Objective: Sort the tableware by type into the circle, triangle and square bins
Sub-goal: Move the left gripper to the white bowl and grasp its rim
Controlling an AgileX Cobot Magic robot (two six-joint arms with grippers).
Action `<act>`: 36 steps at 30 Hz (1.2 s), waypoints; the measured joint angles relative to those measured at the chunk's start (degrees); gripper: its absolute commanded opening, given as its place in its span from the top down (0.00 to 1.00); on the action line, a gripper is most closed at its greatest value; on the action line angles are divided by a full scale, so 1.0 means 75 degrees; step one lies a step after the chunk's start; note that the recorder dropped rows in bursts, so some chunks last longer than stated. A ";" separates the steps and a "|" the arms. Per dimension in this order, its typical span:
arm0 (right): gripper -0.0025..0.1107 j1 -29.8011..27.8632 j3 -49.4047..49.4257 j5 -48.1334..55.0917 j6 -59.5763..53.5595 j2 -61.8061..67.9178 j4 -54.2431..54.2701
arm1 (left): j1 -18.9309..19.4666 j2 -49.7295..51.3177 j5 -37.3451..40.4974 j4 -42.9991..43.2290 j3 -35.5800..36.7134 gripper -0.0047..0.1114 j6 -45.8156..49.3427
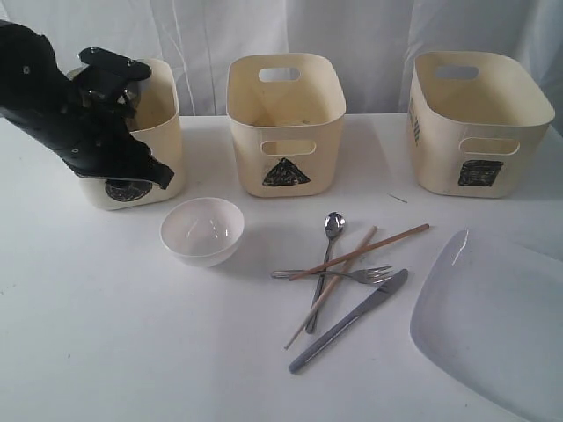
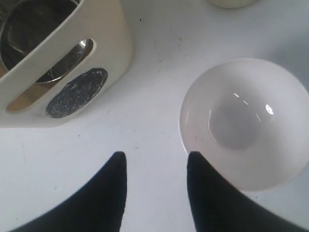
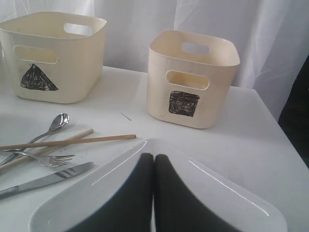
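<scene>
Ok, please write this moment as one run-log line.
left gripper: open, empty, near small white bowl | right gripper: shut, over large white plate | circle bin: steel tableware inside

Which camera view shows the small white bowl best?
The left wrist view: the small white bowl is close, seen from above, empty inside. The exterior view shows it whole but smaller. The right wrist view does not show it.
</scene>
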 measured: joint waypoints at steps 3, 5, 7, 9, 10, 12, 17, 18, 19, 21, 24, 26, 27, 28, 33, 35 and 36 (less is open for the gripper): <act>0.98 0.0000 0.0000 0.0000 0.0000 0.0000 0.0000 | 0.0000 0.0160 -0.0109 -0.0024 0.0000 0.44 -0.0172; 0.98 0.0000 0.0000 0.0000 0.0000 0.0000 0.0000 | 0.0000 0.0306 -0.0109 -0.0041 0.0000 0.39 -0.0323; 0.98 0.0000 0.0000 0.0000 0.0052 0.0000 0.0000 | 0.0000 0.0487 -0.0109 -0.0053 0.0000 0.37 -0.0535; 0.98 0.0000 0.0000 0.0000 0.0090 0.0000 0.0000 | 0.0000 0.0674 -0.0122 -0.0053 0.0000 0.37 -0.0733; 0.98 0.0000 0.0000 0.0000 0.0090 0.0000 0.0000 | 0.0000 0.0752 -0.0164 -0.0053 0.0000 0.37 -0.0781; 0.98 0.0000 0.0000 0.0000 0.0108 0.0000 0.0000 | 0.0000 0.0919 -0.0245 -0.0053 0.0000 0.37 -0.0866; 0.98 0.0000 0.0000 0.0000 0.0121 0.0000 0.0000 | 0.0000 0.1142 -0.0481 -0.0348 0.0000 0.37 -0.0955; 0.98 0.0000 0.0000 0.0000 0.0121 0.0000 0.0000 | 0.0000 0.1176 -0.0518 -0.0462 0.0000 0.37 -0.0955; 0.98 0.0000 0.0000 0.0000 0.0121 0.0000 0.0000 | 0.0000 0.1218 -0.0573 -0.0579 0.0000 0.37 -0.0955; 0.98 0.0000 0.0000 0.0000 0.0121 0.0000 0.0000 | 0.0000 0.1282 -0.0673 -0.0764 0.0000 0.37 -0.0955; 0.98 0.0000 0.0000 0.0000 0.0121 0.0000 0.0000 | 0.0000 0.1345 -0.0760 -0.0870 0.0000 0.37 -0.0955; 0.98 0.0000 0.0000 0.0000 0.0121 0.0000 0.0000 | 0.0000 0.1361 -0.0816 -0.0884 0.0000 0.37 -0.0955; 0.98 0.0000 0.0000 0.0000 0.0121 0.0000 0.0000 | 0.0000 0.1376 -0.0846 -0.0884 0.0000 0.37 -0.0955; 0.98 0.0000 0.0000 0.0000 0.0136 0.0000 0.0000 | 0.0000 0.1396 -0.0864 -0.0908 0.0000 0.37 -0.0955; 0.98 0.0000 0.0000 0.0000 0.0136 0.0000 0.0000 | 0.0000 0.1565 -0.0970 -0.0966 0.0000 0.37 -0.0969; 0.98 0.0000 0.0000 0.0000 0.0136 0.0000 0.0000 | 0.0000 0.1657 -0.0996 -0.1034 0.0000 0.37 -0.0969; 0.98 0.0000 0.0000 0.0000 0.0136 0.0000 0.0000 | 0.0000 0.1734 -0.1039 -0.1050 0.0000 0.37 -0.0969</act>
